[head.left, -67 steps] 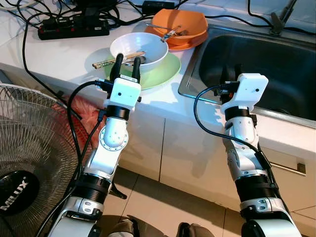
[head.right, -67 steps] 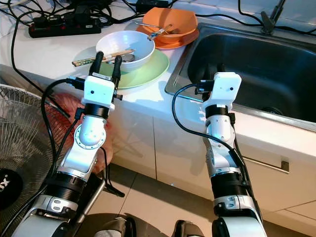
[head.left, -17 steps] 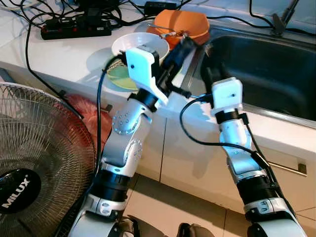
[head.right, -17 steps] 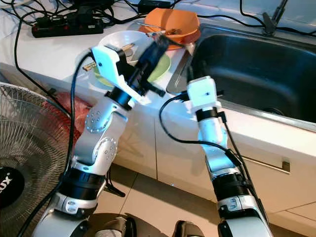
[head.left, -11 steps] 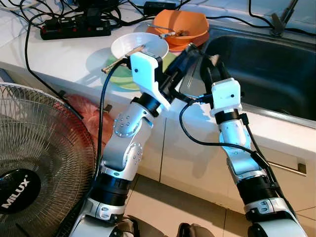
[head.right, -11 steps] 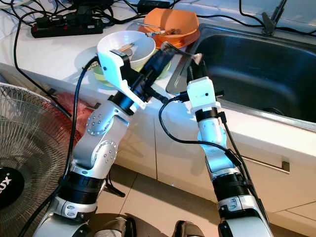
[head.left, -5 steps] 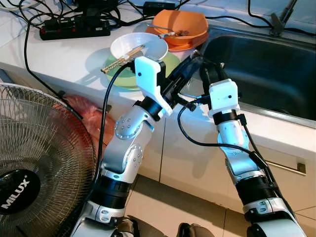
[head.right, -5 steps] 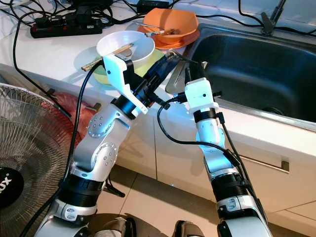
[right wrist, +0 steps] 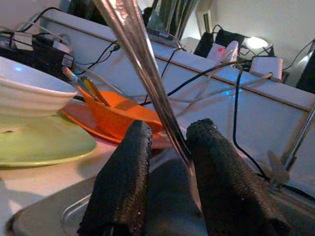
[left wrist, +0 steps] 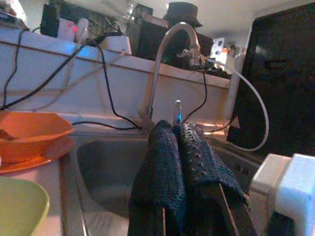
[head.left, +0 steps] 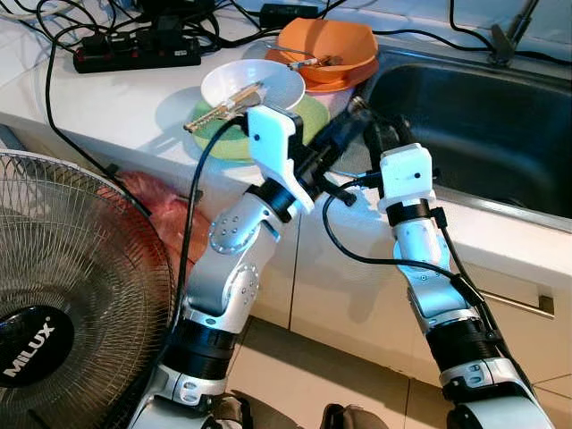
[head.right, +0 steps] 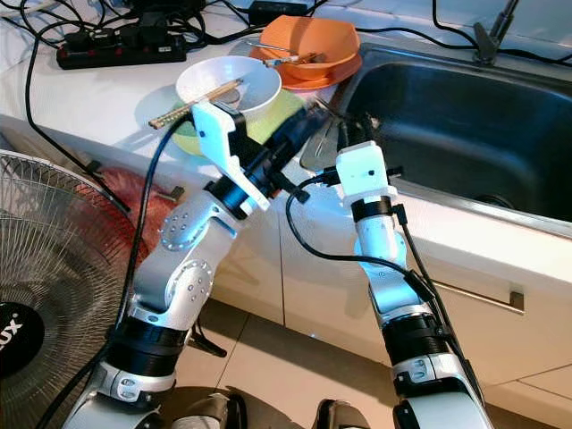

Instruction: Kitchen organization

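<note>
At the sink's (head.left: pixel 465 116) edge, right gripper (right wrist: pixel 165 162) is open around a metal utensil (right wrist: pixel 142 69), left gripper (left wrist: pixel 179 147) closed on it; white bowl (head.left: pixel 253 85), orange bowl (head.left: pixel 326 40) remain on the surface (head.left: pixel 107 98).

A metal utensil handle (right wrist: pixel 147 78) slants from the top of the frame down between the right gripper (right wrist: pixel 170 147)'s two black fingers (right wrist: pixel 125 182) (its working end is hidden). At left a white bowl (right wrist: pixel 27 93) sits on a green plate (right wrist: pixel 44 142); an orange bowl (right wrist: pixel 120 115) stands behind.
</note>
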You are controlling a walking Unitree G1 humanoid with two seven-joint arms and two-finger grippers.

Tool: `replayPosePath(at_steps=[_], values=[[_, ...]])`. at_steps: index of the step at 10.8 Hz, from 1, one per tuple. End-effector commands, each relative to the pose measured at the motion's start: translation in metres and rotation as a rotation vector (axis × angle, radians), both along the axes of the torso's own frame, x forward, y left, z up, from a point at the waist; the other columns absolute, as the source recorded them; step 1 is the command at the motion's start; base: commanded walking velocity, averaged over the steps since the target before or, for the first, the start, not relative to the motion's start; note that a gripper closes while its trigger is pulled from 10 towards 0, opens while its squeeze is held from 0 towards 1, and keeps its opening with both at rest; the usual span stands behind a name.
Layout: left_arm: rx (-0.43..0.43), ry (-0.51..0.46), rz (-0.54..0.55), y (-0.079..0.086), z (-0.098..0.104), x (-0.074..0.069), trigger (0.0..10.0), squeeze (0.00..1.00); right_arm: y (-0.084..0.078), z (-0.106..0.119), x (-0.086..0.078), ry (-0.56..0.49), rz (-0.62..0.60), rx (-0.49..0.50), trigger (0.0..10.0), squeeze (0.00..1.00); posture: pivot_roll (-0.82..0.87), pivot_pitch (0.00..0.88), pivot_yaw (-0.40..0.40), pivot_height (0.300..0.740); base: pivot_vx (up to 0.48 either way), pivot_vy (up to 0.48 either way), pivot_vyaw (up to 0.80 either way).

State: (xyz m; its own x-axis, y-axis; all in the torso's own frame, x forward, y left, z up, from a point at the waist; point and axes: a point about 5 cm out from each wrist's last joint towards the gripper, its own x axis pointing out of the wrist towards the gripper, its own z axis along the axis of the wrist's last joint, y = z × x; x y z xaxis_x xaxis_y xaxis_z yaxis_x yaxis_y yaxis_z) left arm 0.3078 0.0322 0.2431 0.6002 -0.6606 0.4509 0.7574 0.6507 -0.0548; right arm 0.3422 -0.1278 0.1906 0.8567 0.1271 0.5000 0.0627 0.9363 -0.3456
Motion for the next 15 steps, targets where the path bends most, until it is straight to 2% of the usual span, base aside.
replayPosePath(at_steps=[1,9,10,11,15], values=[[0.005,-0.018,-0.026,-0.0034,0.0027,-0.0044,10.0,0.00,-0.0036,-0.0016,0.0004,0.005,-0.024,-0.007,10.0,0.00,0.01,0.125,0.034,0.740,0.000,0.000,0.00],[0.029,0.012,-0.048,-0.0053,-0.0027,-0.0042,10.0,0.00,-0.0045,0.0047,0.0007,-0.027,-0.040,0.003,10.0,0.00,0.01,0.132,0.035,0.740,0.000,0.000,0.00],[0.033,0.013,-0.050,-0.0055,-0.0033,-0.0043,10.0,0.00,-0.0039,0.0045,0.0008,-0.026,-0.036,0.003,4.4,0.00,0.01,0.132,0.035,0.740,0.000,0.000,0.00],[0.035,0.014,-0.050,-0.0056,-0.0039,-0.0043,10.0,0.00,-0.0032,0.0044,0.0006,-0.026,-0.032,0.004,0.0,0.00,0.01,0.132,0.035,0.740,0.000,0.000,0.00],[0.040,0.009,-0.044,-0.0056,-0.0038,-0.0038,10.0,0.00,-0.0024,0.0038,0.0006,-0.025,-0.027,-0.001,0.0,0.00,0.01,0.132,0.034,0.740,0.000,0.000,0.00]])
